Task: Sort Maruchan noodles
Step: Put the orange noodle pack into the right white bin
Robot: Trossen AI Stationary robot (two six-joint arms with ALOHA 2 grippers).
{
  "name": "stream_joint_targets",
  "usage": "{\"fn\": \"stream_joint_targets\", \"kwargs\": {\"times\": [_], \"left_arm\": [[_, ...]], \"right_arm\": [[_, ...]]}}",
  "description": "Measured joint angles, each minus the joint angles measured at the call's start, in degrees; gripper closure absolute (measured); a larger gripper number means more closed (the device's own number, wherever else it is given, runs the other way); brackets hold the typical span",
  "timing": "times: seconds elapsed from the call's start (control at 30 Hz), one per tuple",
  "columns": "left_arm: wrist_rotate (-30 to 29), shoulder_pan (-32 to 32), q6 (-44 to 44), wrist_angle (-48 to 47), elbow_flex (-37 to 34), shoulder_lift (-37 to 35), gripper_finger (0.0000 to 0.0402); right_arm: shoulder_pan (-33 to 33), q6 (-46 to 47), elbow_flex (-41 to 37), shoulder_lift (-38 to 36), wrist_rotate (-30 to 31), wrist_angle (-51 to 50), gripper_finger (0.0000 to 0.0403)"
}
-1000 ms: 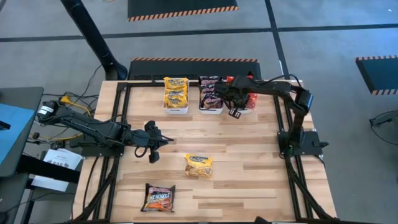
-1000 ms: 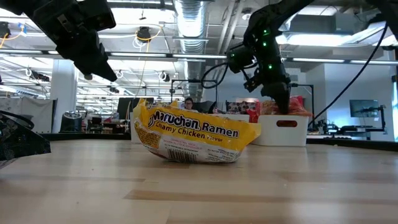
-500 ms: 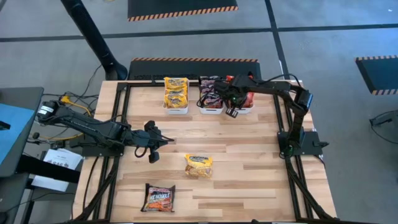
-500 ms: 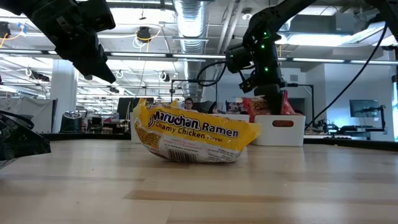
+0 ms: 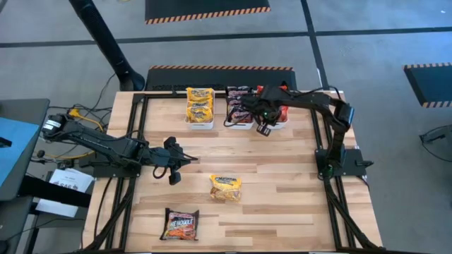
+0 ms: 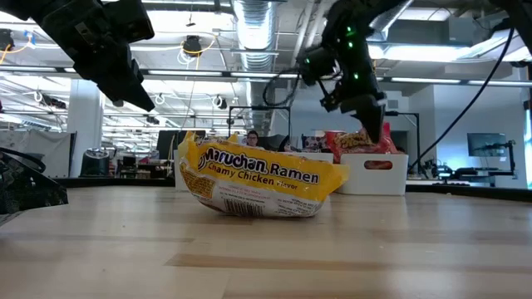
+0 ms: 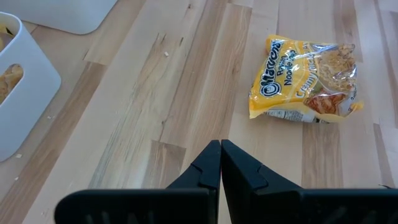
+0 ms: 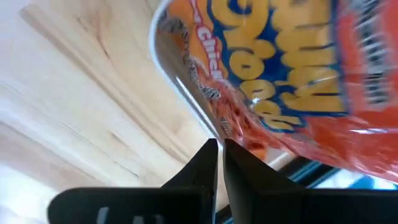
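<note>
Three white bins stand in a row at the table's far edge and hold yellow packets (image 5: 200, 104), dark packets (image 5: 237, 102) and red packets (image 5: 282, 111). My right gripper (image 5: 265, 129) is slightly open, at the near side of the red bin (image 6: 378, 176), with a red-orange packet (image 8: 292, 68) just beyond its tips (image 8: 217, 146). One yellow Maruchan packet (image 5: 226, 187) lies flat at mid-table, and a dark one (image 5: 181, 224) lies near the near edge. My left gripper (image 5: 192, 161) is shut, hovering left of the yellow packet (image 7: 305, 78). My right gripper is slightly open, with its tips at the red bin's near rim (image 8: 186, 99), beside the red-orange packet. I cannot tell whether it touches the packet or the rim.
Bare wood lies between the bins and the two loose packets. Dark frame rails run along the table's left and right sides (image 5: 138, 141). The right arm's base (image 5: 339, 159) stands at the right edge. Workshop room shows beyond the table.
My right gripper, slightly open throughout, has shifted a little at the red bin's near side and risen slightly. The red packet's top in the bin has shifted with it. The left arm has kept still.
</note>
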Motion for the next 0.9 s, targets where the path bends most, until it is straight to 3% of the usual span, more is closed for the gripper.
{"fn": "stream_joint_targets", "kwargs": {"times": [0.2,0.4,0.57,0.9], "left_arm": [[0.0,0.0,-0.1,0.0,0.0,0.0,0.0401],[0.0,0.0,-0.1,0.0,0.0,0.0,0.0401],[0.0,0.0,0.0,0.0,0.0,0.0,0.0402],[0.0,0.0,-0.1,-0.1,0.0,0.0,0.0401]], "right_arm": [[0.7,-0.8,3.2,0.0,8.3,-1.9,0.0356],[-2.8,0.0,1.4,-0.1,7.6,0.1,0.0356],[-5.0,1.1,-2.5,-0.1,2.7,0.4,0.0356],[-3.8,0.3,-1.1,0.0,3.6,-0.3,0.0356]]}}
